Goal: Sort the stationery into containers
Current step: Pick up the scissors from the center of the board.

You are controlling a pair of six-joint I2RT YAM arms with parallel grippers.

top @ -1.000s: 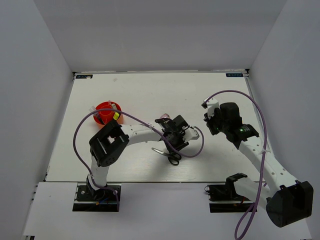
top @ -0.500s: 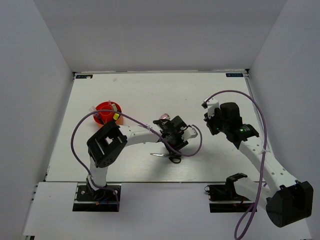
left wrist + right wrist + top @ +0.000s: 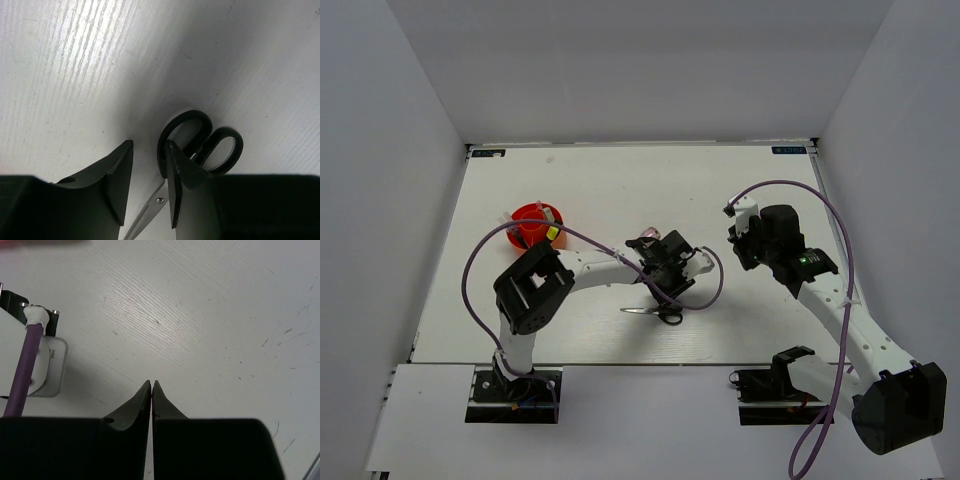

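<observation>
The black-handled scissors [image 3: 663, 316] lie flat on the white table, blades pointing left. My left gripper [image 3: 665, 296] is open right above them. In the left wrist view, the left gripper [image 3: 150, 145] straddles the scissors [image 3: 200, 142] near the pivot, its right finger against one handle loop. The red-orange pot [image 3: 526, 215] stands at the left with a yellow-capped highlighter [image 3: 551, 232] and other pieces in it. A pink tube [image 3: 642, 238] lies just behind the left wrist. My right gripper [image 3: 745, 246] hangs shut and empty over bare table, also in its wrist view [image 3: 151, 383].
The left arm's purple cable [image 3: 705, 300] loops beside the scissors. The left wrist's white camera housing [image 3: 47, 365] shows at the left of the right wrist view. White walls close in the table on three sides.
The scissors have turned slightly, their blades now pointing more level to the left. The left arm's elbow shifted a little left. The right arm has not moved.
</observation>
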